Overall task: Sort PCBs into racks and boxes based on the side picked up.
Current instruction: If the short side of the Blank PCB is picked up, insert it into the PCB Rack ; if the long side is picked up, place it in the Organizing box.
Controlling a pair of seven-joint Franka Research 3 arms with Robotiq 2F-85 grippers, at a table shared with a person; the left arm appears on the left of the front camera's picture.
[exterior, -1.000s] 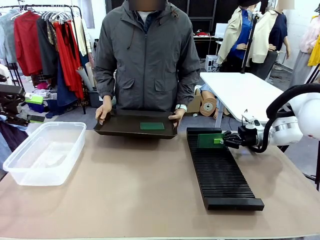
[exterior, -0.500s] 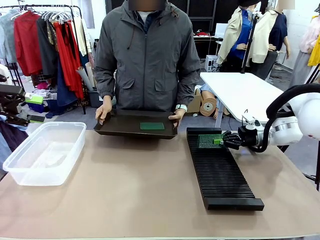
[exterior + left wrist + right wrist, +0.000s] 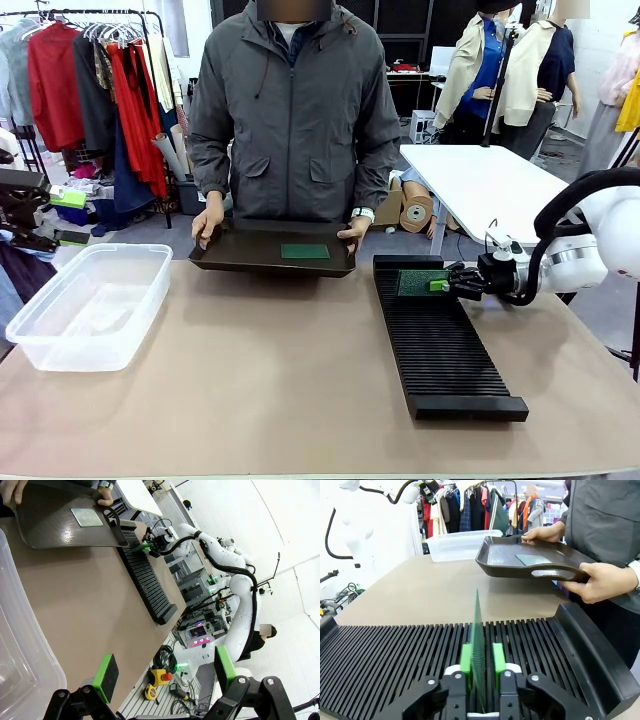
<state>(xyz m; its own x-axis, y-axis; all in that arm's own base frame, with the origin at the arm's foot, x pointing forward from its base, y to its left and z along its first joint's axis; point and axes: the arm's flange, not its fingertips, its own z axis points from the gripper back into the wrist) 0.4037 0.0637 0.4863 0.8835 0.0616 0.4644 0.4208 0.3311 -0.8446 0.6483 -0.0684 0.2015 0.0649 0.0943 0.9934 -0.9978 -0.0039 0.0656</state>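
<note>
- Your right gripper (image 3: 482,666) reaches in from the side, over the far end of the long black rack with close crosswise slots (image 3: 440,350). The rack lies on the tan worktop (image 3: 260,390).
- A thin green rectangular PCB (image 3: 477,630) stands upright on its edge in one of the rack's slots near that far end. It sits between the right gripper's green-padded fingers (image 3: 465,657).
- Those fingers stand narrow, with one pad on each side of the board. A sliver of gap seems to show at one pad, though the close angle makes it hard to be sure.
- Your left gripper (image 3: 165,672) hangs with its fingers wide apart and nothing between them, near the clear plastic rectangular tub (image 3: 80,352).
- The tub sits on the left side of the worktop, well apart from the rack.
- Across the worktop, a person in a grey jacket holds a shallow black tray with a raised rim (image 3: 240,262). One hand (image 3: 207,222) grips one end and the other hand (image 3: 356,232) grips the opposite end.
- A second green board (image 3: 304,252) lies flat in the tray.
</note>
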